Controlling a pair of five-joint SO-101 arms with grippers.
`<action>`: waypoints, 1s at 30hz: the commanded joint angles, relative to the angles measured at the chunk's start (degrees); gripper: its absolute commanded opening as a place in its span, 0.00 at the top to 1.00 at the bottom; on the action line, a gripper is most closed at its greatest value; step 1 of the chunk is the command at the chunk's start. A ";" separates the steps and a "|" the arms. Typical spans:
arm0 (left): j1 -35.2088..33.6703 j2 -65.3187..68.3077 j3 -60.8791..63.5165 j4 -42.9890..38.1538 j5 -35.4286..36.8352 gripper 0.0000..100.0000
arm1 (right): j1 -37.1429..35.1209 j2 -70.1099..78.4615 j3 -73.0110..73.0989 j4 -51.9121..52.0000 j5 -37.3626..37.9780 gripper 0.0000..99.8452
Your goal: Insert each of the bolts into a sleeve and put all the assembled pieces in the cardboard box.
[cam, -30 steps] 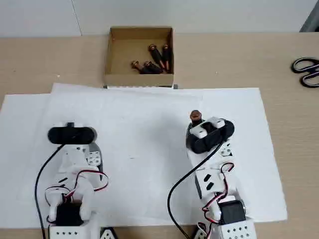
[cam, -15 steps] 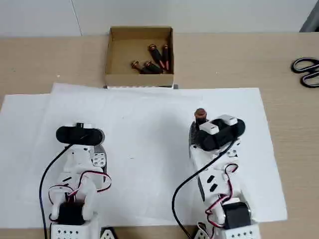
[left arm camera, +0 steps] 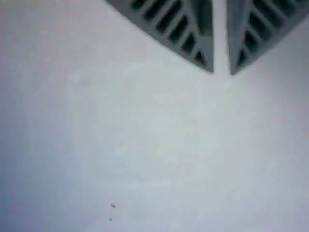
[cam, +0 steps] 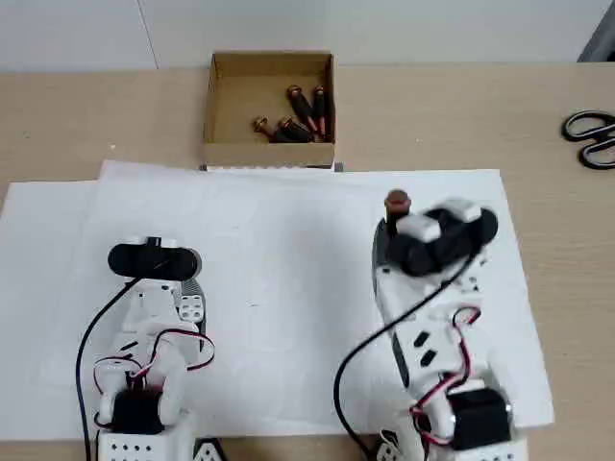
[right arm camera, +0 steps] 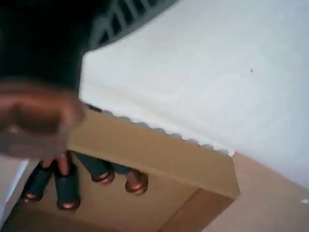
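Observation:
The cardboard box stands at the far middle of the table with several assembled bolt-and-sleeve pieces lying in it. My right gripper is over the white paper, short of the box and to its right. It is shut on one more assembled piece, whose copper head points up. The right wrist view has that copper head close up, with the box wall and the pieces inside beyond it. My left gripper hangs shut over bare paper at the near left, holding nothing.
A large white paper sheet covers the table's near half. Scissors lie at the far right edge on the bare wood.
My right arm has carried the held piece farther from the near edge and to the right. The left arm shifted slightly right, then stayed still.

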State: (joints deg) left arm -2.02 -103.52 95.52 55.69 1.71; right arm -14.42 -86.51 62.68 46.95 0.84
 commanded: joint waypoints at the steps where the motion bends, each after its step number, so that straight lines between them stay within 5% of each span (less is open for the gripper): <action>1: 0.00 -0.70 -0.13 -1.49 -0.26 0.99 | 0.66 12.62 -12.57 -2.33 0.53 1.00; 15: 0.00 -0.70 -0.13 -1.49 -0.26 0.99 | 0.13 63.16 -40.35 -22.64 0.35 1.00; 30: 0.00 -0.70 -0.13 -1.49 -0.26 0.99 | -1.98 115.38 -90.11 -25.10 0.35 1.00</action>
State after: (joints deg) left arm -2.02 -103.52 95.52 55.69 1.71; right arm -15.47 23.56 -15.03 23.74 0.84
